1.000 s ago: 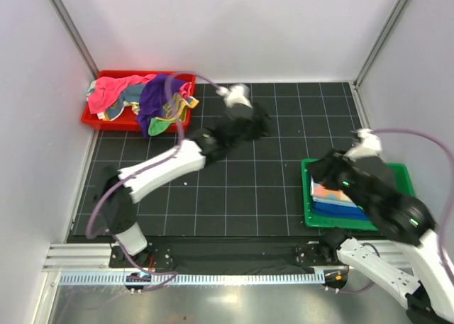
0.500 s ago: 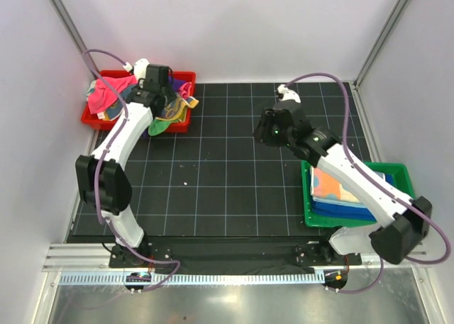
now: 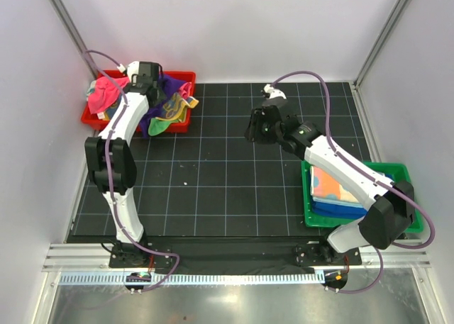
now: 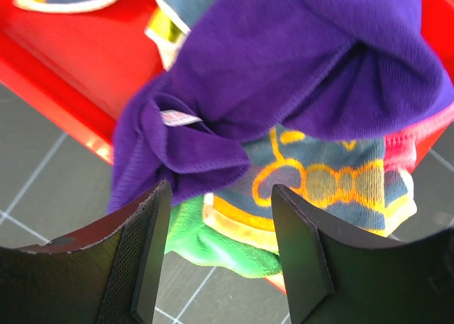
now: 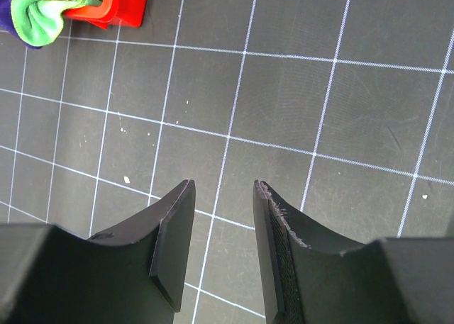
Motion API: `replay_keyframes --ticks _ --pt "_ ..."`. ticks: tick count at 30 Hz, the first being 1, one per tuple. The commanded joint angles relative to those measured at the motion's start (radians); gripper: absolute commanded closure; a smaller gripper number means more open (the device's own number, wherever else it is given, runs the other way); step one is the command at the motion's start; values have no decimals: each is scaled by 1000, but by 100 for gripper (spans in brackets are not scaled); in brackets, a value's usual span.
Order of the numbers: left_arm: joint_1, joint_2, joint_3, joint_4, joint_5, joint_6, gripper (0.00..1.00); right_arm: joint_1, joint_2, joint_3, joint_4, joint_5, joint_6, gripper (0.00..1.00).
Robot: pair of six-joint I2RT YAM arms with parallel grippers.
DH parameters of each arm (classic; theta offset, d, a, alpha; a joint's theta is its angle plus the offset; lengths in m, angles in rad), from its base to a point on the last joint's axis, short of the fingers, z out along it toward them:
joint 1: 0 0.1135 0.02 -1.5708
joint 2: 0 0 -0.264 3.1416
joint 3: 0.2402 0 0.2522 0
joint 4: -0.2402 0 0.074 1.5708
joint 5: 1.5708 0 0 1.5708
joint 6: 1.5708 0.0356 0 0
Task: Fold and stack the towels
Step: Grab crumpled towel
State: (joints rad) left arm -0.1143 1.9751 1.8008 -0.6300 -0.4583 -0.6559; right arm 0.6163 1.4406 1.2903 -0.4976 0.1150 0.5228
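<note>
Crumpled purple cloth towel [image 3: 147,120] drapes over the red plastic tray [image 3: 186,76], long axis one to seven o'clock. Left gripper [image 4: 220,189] hovers above it, right gripper [image 5: 223,186] over the mat; both have fingers apart, empty.

Bare mat [image 3: 213,182] gives me passage centrally. Towels [image 3: 169,108] fill the red tray [image 3: 183,74] far left; green tray [image 3: 307,203] blocks near right.
</note>
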Motion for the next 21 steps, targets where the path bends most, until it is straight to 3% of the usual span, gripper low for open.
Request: replay_keyframes --ticks 1,21 --pt "-5 10 26 36 64 15 38 -12 -3 17 56 -18 -20 54" --pt "-45 64 19 75 110 7 43 -27 -13 -26 71 -24 -20 55"
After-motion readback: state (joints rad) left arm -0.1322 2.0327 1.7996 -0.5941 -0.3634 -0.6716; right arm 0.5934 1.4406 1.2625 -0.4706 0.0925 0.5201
